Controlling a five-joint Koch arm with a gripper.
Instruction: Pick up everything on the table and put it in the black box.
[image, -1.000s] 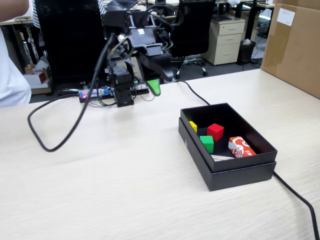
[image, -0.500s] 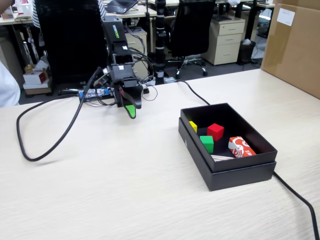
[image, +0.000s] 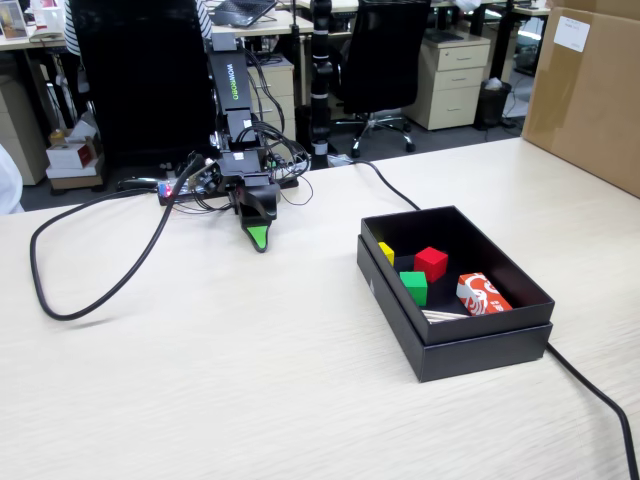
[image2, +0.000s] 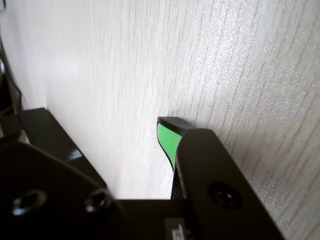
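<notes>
The black box stands open on the right of the light wooden table in the fixed view. Inside it lie a yellow cube, a red cube, a green cube and a red-and-white packet. My gripper points down at the table by the arm's base, well left of the box, and is empty. In the wrist view the gripper has its jaws spread, with bare table between them. The green pad of the right jaw shows.
A thick black cable loops over the table's left side, and another runs past the box toward the right front. A cardboard box stands at the back right. Office chairs and desks stand behind the table.
</notes>
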